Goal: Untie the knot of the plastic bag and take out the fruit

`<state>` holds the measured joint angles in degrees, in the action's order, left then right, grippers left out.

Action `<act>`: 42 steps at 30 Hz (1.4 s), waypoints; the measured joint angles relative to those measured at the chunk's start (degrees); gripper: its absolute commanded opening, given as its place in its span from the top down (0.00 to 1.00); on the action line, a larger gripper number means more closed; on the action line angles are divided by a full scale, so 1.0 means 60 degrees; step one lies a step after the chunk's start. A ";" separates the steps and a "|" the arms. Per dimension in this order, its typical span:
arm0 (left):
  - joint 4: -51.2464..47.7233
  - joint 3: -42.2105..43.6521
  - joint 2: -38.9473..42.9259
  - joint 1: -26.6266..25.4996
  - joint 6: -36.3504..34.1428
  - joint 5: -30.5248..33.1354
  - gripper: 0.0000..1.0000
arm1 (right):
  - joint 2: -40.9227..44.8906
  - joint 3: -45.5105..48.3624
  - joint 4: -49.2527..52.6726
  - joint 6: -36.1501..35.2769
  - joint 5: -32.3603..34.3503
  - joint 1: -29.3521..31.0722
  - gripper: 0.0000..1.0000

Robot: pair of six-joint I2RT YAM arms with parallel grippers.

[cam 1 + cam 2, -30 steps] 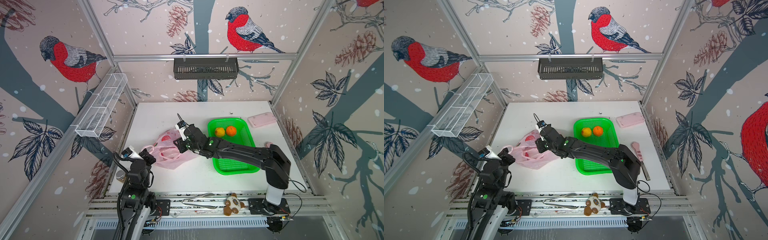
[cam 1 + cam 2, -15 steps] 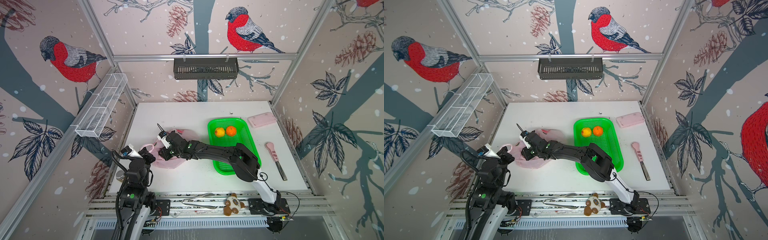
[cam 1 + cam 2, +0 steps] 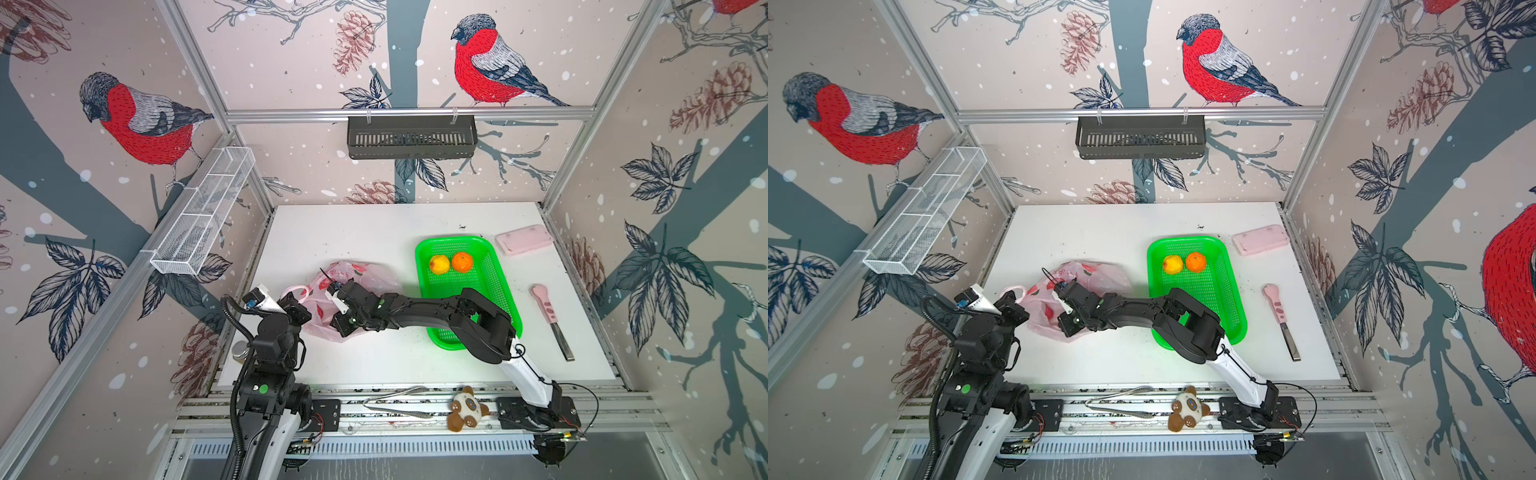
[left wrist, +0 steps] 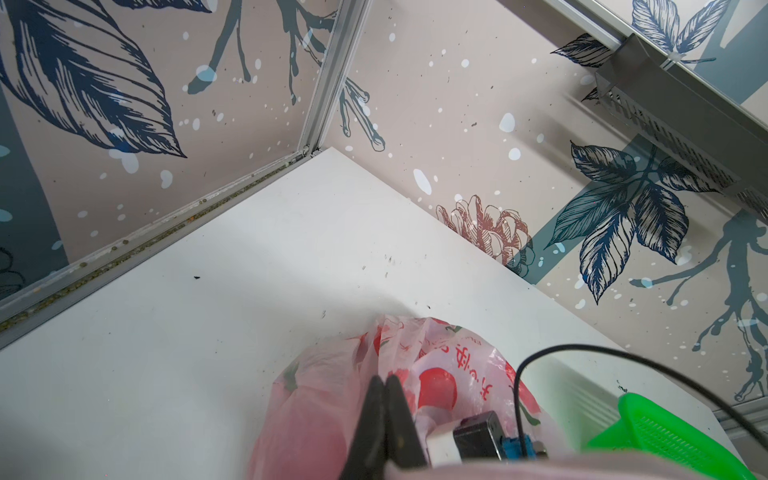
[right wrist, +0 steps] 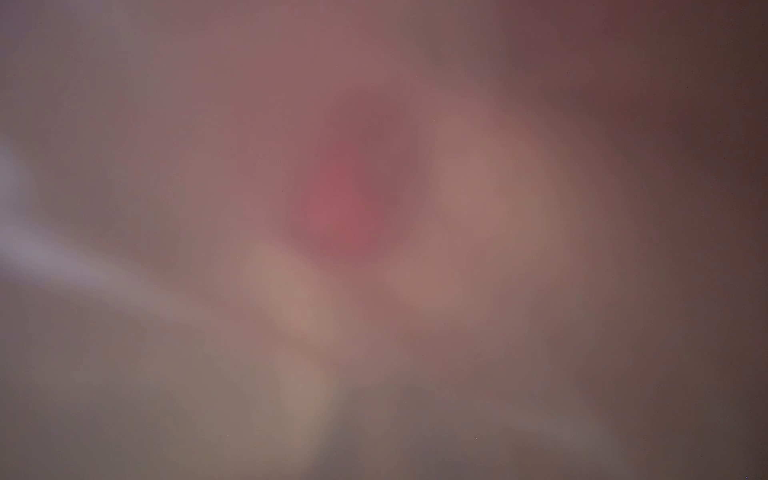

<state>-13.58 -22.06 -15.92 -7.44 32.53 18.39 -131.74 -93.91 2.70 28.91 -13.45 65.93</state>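
plastic bag (image 3: 365,278) lies on the surface (image 3: 374,232) near the green tray (image 3: 451,240) w/ left claw (image 4: 384,386) shut at its rim, right claw (image 3: 337,307) buried inside, width can't tell: close slow on hidden fruit, not film.

even bright light, soft shadows; top views bow at edges; right wrist view wholly blurred pink.

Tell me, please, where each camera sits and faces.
Both top views: high in front, looking down on table, plastic bag, left arm, right arm.
Left wrist: behind the shut left gripper, facing bag and far corner.
Right wrist: pressed against the bag; only pink blur.
Shared: top views and left wrist show bag and green tray.
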 measured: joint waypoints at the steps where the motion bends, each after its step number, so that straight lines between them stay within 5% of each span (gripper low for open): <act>1: -0.0007 -0.0036 -0.0007 0.0000 -0.0007 -0.0004 1.00 | 0.0011 0.0066 -0.0029 0.0025 0.0011 0.0000 0.78; 8: -0.0066 -0.0255 0.0047 0.0000 -0.0255 -0.0015 1.00 | 0.0517 0.0353 -0.0200 0.0240 0.0135 0.0011 0.74; 17: 0.0379 -0.0769 -0.0714 -0.0004 -0.0488 -0.0652 1.00 | 0.0514 -0.0546 -0.0692 0.0721 0.0149 -0.0102 0.53; 26: 0.0280 -0.0568 -0.0091 -0.0004 -0.0317 -0.1137 1.00 | -0.0535 -0.1745 -0.0816 0.1723 -0.0219 -0.0186 0.30; 42: 0.0270 0.0168 0.0495 -0.0004 0.0084 -0.1566 1.00 | -0.1173 -0.2157 -0.0514 0.2226 -0.0743 0.0058 0.15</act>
<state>-11.97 -21.06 -12.95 -7.46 33.04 8.99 -138.78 -106.85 -0.38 42.26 -17.91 66.28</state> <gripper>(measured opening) 0.048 0.853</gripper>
